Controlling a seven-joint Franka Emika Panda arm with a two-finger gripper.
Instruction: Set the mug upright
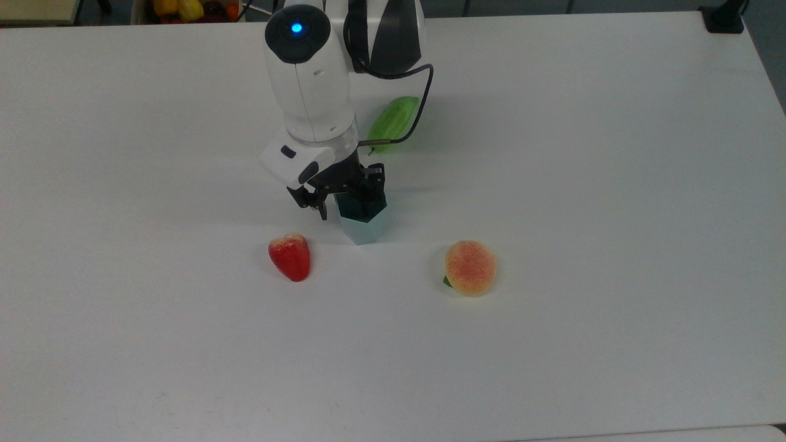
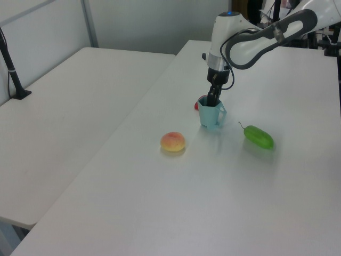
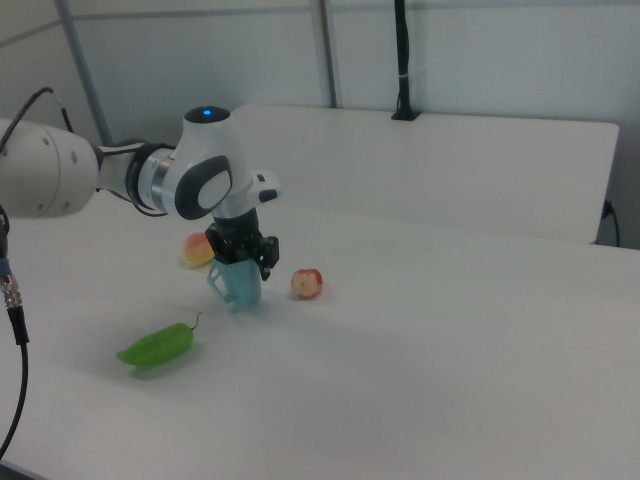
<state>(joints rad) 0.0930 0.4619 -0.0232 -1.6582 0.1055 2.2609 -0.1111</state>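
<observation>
From my end: gripper (image 1: 344, 199) blocks the arm-side rim of the mug (image 1: 365, 228) in the top view, handle hidden there. Left view: red fruit (image 2: 197, 104) mostly behind the mug. Right view: peach (image 3: 196, 252) half behind the arm. Top view's upper edge crops a bin of produce (image 1: 184, 9)

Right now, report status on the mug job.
Tool open, straddling the mug's rim. Mug upright on the table. Red fruit, peach and green pepper stand apart.
</observation>
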